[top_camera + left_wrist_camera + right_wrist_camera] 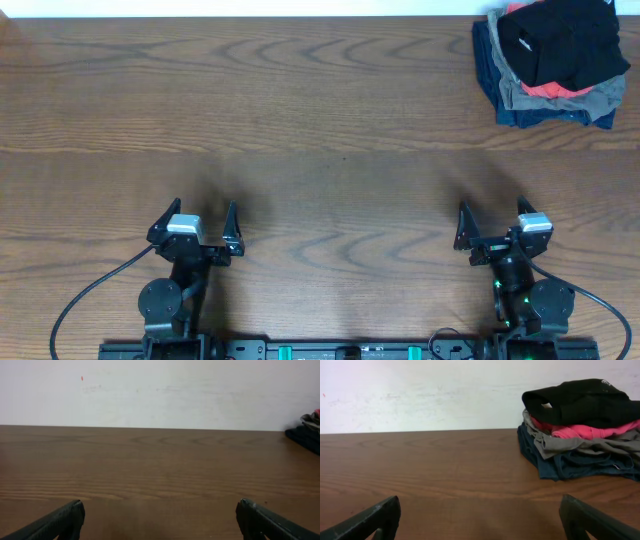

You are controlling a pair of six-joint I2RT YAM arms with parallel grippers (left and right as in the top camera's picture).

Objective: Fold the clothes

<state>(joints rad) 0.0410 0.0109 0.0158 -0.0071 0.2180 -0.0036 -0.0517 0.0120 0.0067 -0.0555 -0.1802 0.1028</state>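
Observation:
The black garment lies folded on top of a stack of clothes at the table's far right corner. It also shows in the right wrist view, with a small white logo near its top. My left gripper is open and empty near the front left. My right gripper is open and empty near the front right, far short of the stack. In the wrist views both pairs of fingers, left and right, are spread wide over bare wood.
Under the black garment lie a red garment, a grey one and a dark-blue one. The stack's edge shows at the far right in the left wrist view. A white wall backs the wooden table.

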